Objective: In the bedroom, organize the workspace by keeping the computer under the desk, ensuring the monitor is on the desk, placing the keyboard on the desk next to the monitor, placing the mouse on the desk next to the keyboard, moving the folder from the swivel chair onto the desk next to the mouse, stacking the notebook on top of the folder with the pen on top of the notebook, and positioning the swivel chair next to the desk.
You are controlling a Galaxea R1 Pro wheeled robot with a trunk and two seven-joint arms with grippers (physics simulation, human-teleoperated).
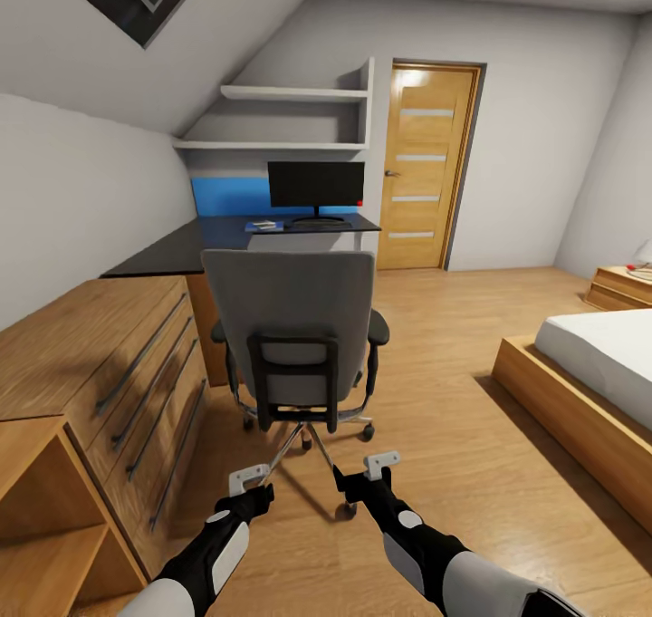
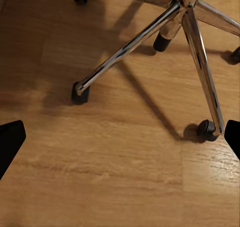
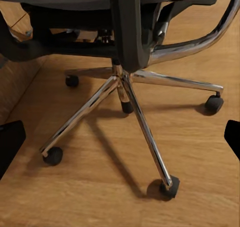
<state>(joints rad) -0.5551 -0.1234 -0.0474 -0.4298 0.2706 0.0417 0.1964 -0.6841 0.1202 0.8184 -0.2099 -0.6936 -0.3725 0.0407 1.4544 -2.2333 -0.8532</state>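
step: close in on swivel chair [image 1: 290, 327] | left gripper [image 1: 248, 480] and right gripper [image 1: 381, 464] spread, empty (casters ahead of fingertips) | advice: grip backrest edges evenly, push straight toward desk [image 1: 181, 250]

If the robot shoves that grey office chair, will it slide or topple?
Probably roll: the chair stands on casters on smooth wooden floor. It may turn, since the seat sits on one central post. A push high on the tall back risks tipping; the wide metal legs should resist.
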